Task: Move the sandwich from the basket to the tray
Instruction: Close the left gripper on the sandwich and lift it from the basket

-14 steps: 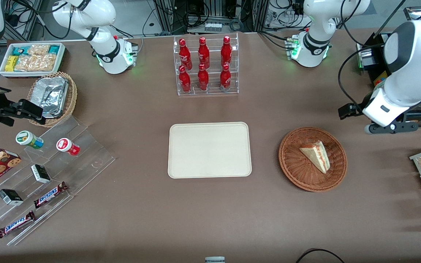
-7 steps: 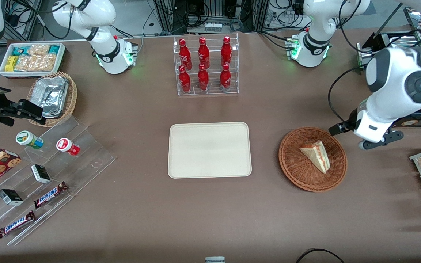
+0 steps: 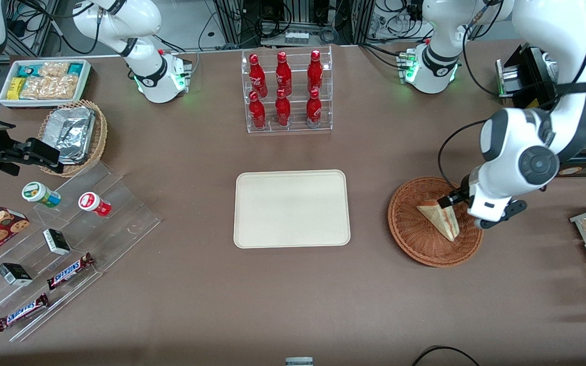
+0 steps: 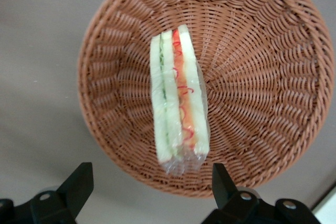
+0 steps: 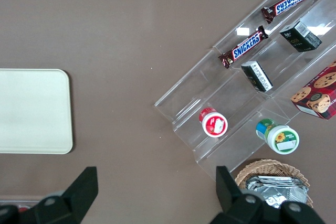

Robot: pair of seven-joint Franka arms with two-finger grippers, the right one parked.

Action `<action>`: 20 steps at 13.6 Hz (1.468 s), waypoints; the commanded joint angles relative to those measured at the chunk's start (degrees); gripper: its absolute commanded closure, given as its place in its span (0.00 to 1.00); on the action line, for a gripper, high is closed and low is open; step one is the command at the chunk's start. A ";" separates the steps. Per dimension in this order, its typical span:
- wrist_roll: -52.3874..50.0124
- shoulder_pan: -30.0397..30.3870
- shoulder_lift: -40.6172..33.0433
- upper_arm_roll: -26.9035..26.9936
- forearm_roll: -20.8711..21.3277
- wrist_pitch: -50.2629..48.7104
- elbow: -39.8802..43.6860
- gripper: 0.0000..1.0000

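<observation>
Light, soft and film-wrapped, the sandwich (image 4: 178,98) in the basket (image 4: 273,77) probably wants a gentle pinch across its bread faces; the gripper (image 4: 149,187) hovers above, jaws wide open and empty.

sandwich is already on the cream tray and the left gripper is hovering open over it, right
Not quite. The sandwich lies in the reddish-brown basket, not on the tray, which holds nothing. The rest stands: the gripper hovers open above the sandwich, its fingers apart. The left wrist view shows this best, and the front view confirms it.
</observation>
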 commanded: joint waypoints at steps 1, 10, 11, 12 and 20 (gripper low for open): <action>-1.44 -0.51 2.09 0.12 0.67 2.38 0.53 0.00; -7.49 -0.60 6.93 0.12 0.49 9.94 0.27 0.33; -9.42 -1.03 7.19 0.12 0.49 9.94 0.27 0.51; -10.49 -1.64 7.37 0.12 0.58 9.94 0.35 0.66; -7.53 -1.83 7.28 0.21 1.02 6.45 3.06 1.00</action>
